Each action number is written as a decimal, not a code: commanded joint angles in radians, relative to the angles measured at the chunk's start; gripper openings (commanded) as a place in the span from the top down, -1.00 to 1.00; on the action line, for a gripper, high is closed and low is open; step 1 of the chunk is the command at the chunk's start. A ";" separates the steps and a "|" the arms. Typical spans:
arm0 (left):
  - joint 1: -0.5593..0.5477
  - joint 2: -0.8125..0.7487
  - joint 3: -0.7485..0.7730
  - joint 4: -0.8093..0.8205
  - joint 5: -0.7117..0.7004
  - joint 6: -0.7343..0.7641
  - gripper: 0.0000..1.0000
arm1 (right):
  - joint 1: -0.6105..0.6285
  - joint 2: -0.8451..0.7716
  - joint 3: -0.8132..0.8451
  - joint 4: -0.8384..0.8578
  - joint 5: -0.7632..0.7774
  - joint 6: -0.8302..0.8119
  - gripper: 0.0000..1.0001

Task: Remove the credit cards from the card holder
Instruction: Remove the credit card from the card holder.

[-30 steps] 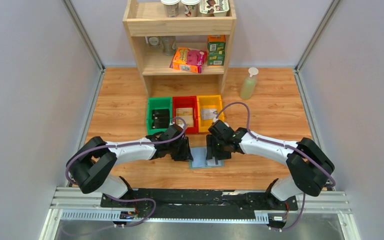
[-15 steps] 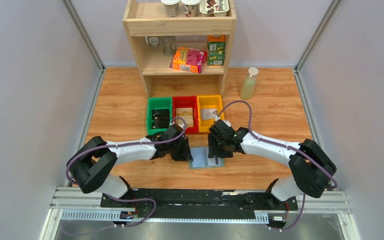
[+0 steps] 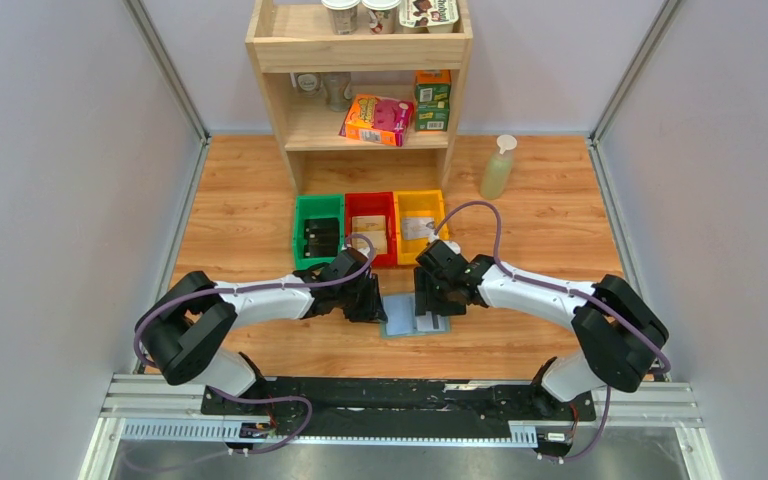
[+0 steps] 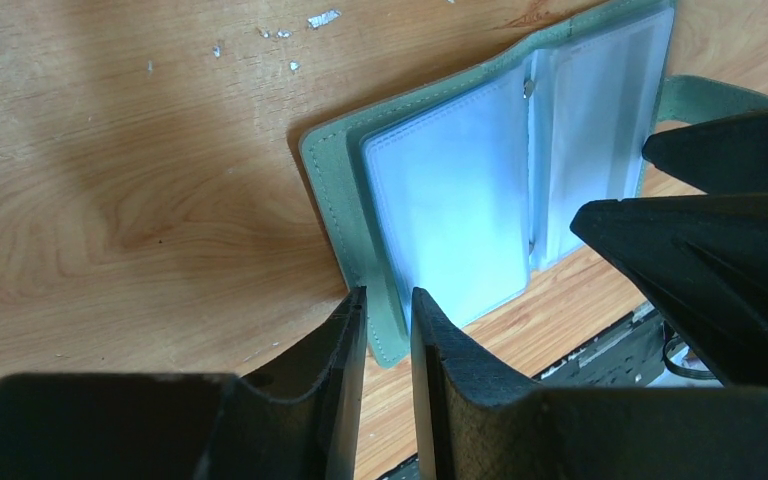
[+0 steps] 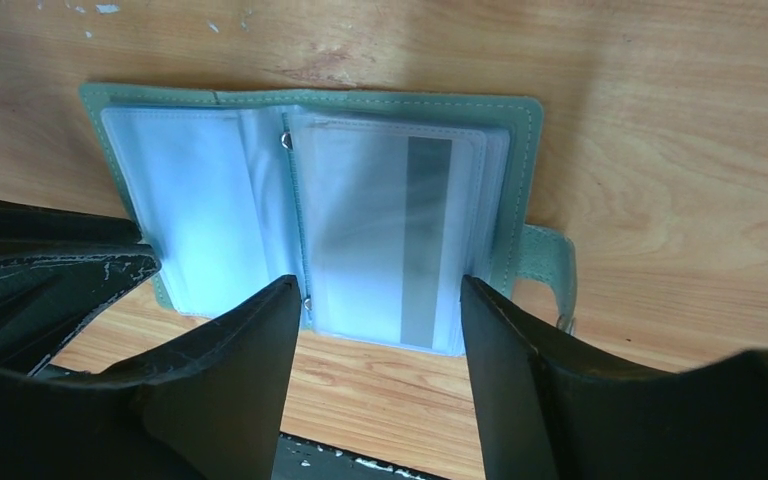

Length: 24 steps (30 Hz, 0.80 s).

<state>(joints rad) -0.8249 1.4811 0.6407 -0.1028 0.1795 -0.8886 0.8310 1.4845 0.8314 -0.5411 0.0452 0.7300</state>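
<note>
The card holder lies open and flat on the table between my two grippers. Its grey-green cover and pale blue clear sleeves show in the left wrist view and the right wrist view. A credit card with a grey stripe sits inside the right-hand sleeve. My left gripper has its jaws nearly shut over the holder's left cover edge and holds nothing. My right gripper is open wide, its fingertips either side of the sleeve with the card. Black cards lie in the green bin.
Green, red and yellow bins stand just beyond the holder. A wooden shelf with boxes and cups is behind them. A pale green bottle stands at the back right.
The right gripper has shifted very slightly over the holder. The left gripper and the holder have not moved.
</note>
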 commanded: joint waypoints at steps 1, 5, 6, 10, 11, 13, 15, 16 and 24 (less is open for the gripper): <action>-0.006 0.018 0.019 0.011 0.011 0.000 0.39 | 0.010 -0.016 0.018 -0.016 0.056 0.005 -0.27; -0.006 0.018 0.020 0.014 0.012 0.000 0.39 | 0.008 -0.013 0.020 -0.013 0.053 -0.001 -0.26; -0.006 0.018 0.020 0.012 0.012 0.000 0.39 | 0.008 -0.009 0.017 -0.005 0.048 -0.001 -0.26; -0.006 0.018 0.020 0.012 0.014 0.002 0.39 | 0.016 -0.007 0.005 0.033 0.021 0.000 -0.23; -0.006 0.016 0.023 0.014 0.014 0.002 0.40 | 0.019 -0.004 0.006 0.036 0.016 -0.001 -0.22; -0.005 0.019 0.025 0.014 0.017 0.004 0.40 | 0.019 0.000 0.012 0.035 0.016 -0.004 -0.21; -0.005 0.021 0.027 0.014 0.018 0.004 0.40 | 0.020 0.007 0.017 0.029 0.019 -0.004 -0.20; -0.006 0.022 0.027 0.014 0.020 0.004 0.40 | 0.020 0.013 0.017 0.023 0.027 -0.004 -0.20; -0.006 0.015 0.028 0.008 0.021 0.007 0.40 | 0.023 0.013 0.017 0.030 0.018 -0.004 -0.24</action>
<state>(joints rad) -0.8249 1.4857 0.6426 -0.1001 0.1860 -0.8883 0.8452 1.4918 0.8314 -0.5415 0.0608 0.7288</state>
